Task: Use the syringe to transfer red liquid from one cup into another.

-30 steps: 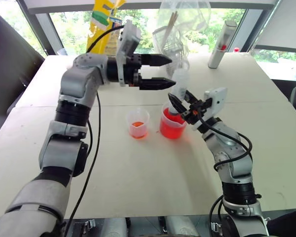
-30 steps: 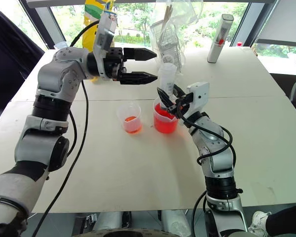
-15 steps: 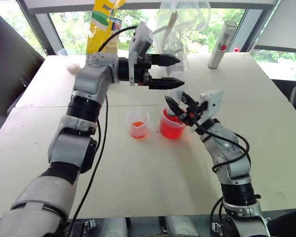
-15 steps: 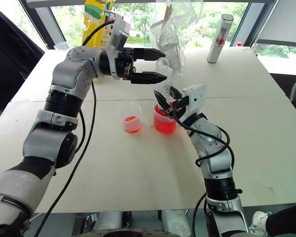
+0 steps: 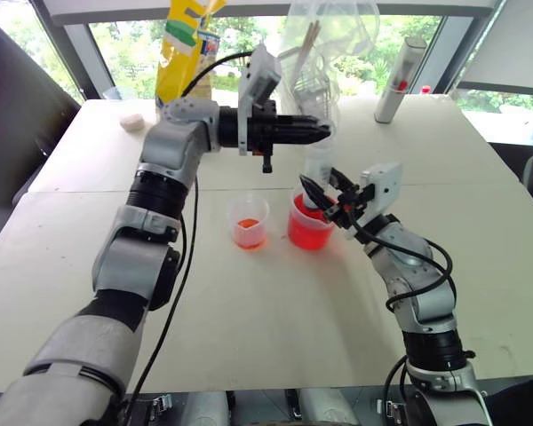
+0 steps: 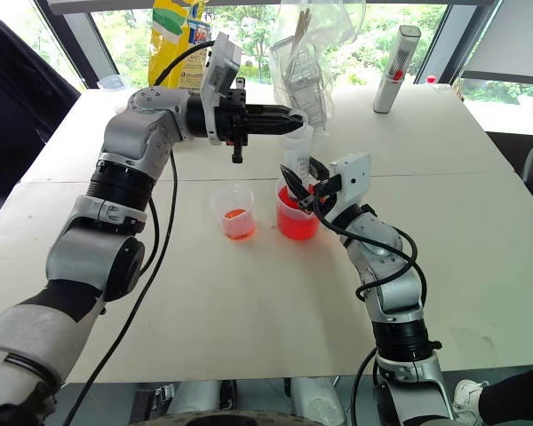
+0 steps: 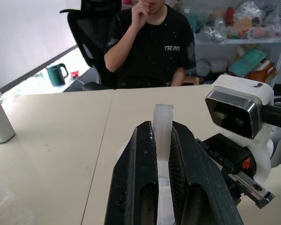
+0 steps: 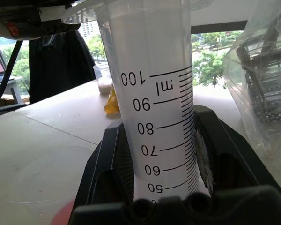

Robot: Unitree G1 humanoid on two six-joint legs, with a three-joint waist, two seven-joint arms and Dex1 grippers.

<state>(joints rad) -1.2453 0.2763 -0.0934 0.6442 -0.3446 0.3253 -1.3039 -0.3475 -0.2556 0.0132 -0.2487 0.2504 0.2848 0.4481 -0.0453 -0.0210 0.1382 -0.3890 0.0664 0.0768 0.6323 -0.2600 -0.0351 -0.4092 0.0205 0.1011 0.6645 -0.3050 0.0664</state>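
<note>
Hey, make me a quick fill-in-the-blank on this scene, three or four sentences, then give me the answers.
1. The right gripper holds the syringe upright over the ____ cup.
2. The left gripper is shut on the syringe's ____ handle.
3. The smaller cup holds ____ red liquid than the larger one.
4. The white cylinder carries a ____ dot.

Missing words: larger; plunger; less; red

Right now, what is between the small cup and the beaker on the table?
Nothing: in the left eye view a narrow bare strip of table separates the small cup from the beaker; they stand apart.
</note>
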